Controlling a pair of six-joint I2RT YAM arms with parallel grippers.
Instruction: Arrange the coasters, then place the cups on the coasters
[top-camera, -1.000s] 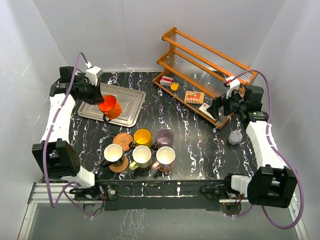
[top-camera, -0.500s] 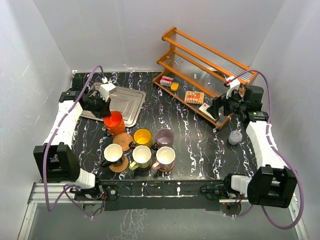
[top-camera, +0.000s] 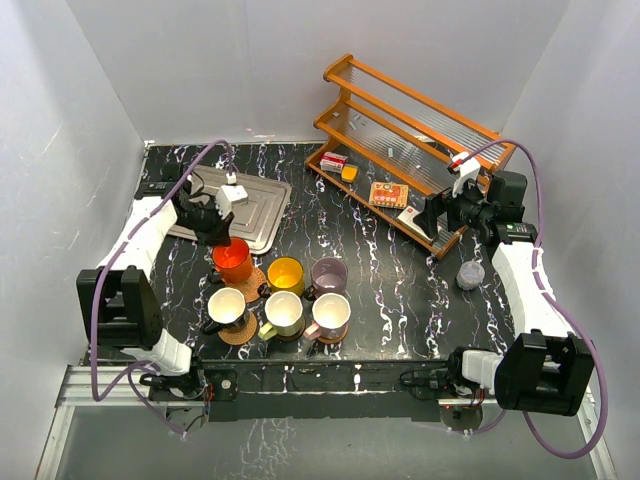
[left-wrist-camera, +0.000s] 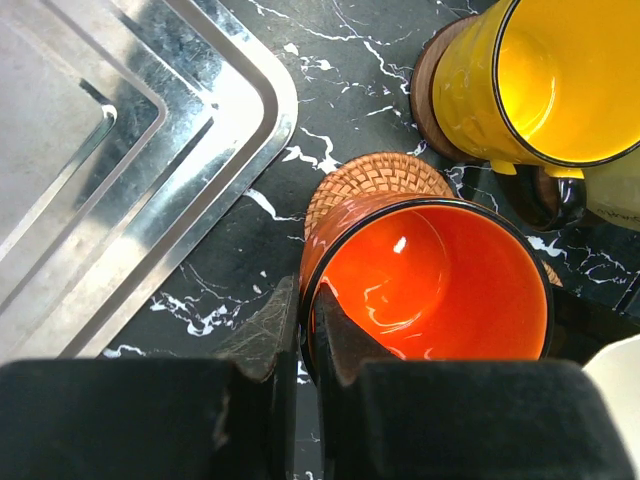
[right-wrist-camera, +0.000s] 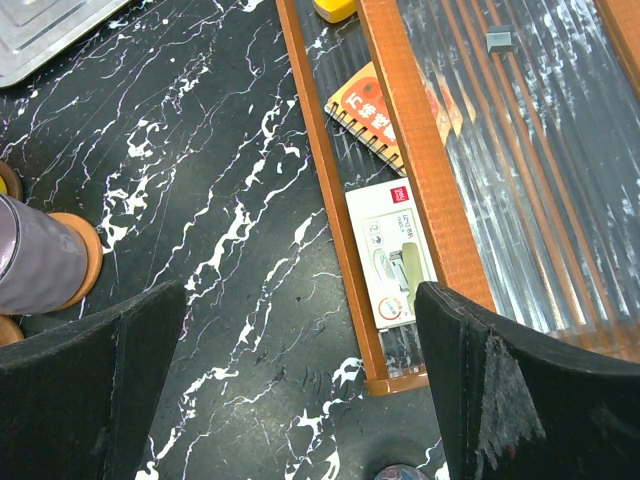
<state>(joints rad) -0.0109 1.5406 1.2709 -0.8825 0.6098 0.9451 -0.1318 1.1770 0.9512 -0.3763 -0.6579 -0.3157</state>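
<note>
Between the fingers of the left gripper (left-wrist-camera: 305, 335) the near wall of the orange mug (left-wrist-camera: 430, 280) is clamped, one finger outside the rim and one inside, so the gripper is closed tight on that thin wall. The mug is held upright, mouth up, over a woven coaster (left-wrist-camera: 372, 178), whose tan edge is seen just ahead of the gripper on the mug's far-left side. Whether the mug's base is touching the coaster cannot be told. Ahead and to the right of this gripper the yellow mug (left-wrist-camera: 540, 80) is seen on a dark brown coaster (left-wrist-camera: 425, 95), close beside the orange mug. Ahead and to its left lies the corner of a metal tray (left-wrist-camera: 120, 180) on the black marbled tabletop (top-camera: 400, 290). In the top view, the black mug (top-camera: 228, 305), the pale yellow-green mug (top-camera: 283, 313) and the cream-pink mug (top-camera: 330, 312) are lined up on the base side of the left gripper, each on a coaster, with the lilac mug (top-camera: 328, 273) behind them, beside the yellow one. The right gripper (right-wrist-camera: 300, 330) is held wide open above the tabletop with nothing between its fingers. Well to its left the lilac mug is seen on an orange-brown coaster (right-wrist-camera: 88, 250). Ahead and to its right stands the wooden rack (right-wrist-camera: 420, 150), with a white box (right-wrist-camera: 392, 250) and an orange notebook (right-wrist-camera: 365, 110) on its lower shelf.
</note>
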